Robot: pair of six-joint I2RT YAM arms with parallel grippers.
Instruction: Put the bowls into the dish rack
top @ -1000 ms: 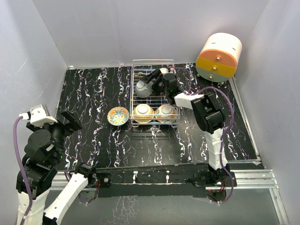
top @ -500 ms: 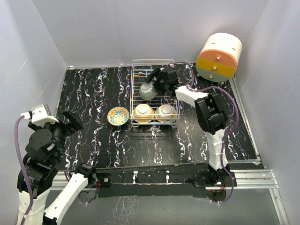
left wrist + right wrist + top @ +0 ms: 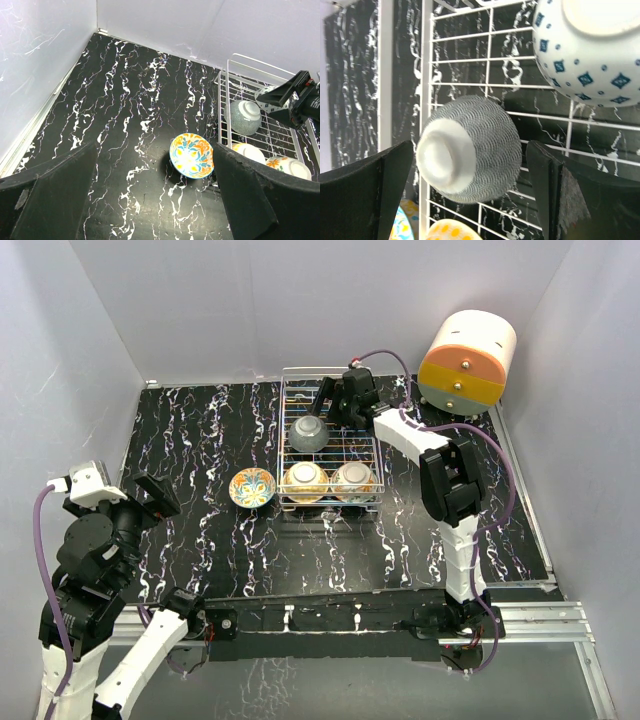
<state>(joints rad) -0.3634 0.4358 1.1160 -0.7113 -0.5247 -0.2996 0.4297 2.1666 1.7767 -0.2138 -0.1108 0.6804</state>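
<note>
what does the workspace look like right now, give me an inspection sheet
surface: black marbled table, no spills seen
job's things: dish rack holds four: grey bowl upside down mid-rack, blue-dotted bowl at far end, two bowls side by side at near end; floral bowl on the table left of the rack, open side up
clutter: drawer cabinet, far right corner, apart from the rack
claws: right claw open, empty, over the rack's far end; left claw open, empty, near left
cables: purple cable loops along the right arm, another on the left
surroundings: pale walls on three sides
</note>
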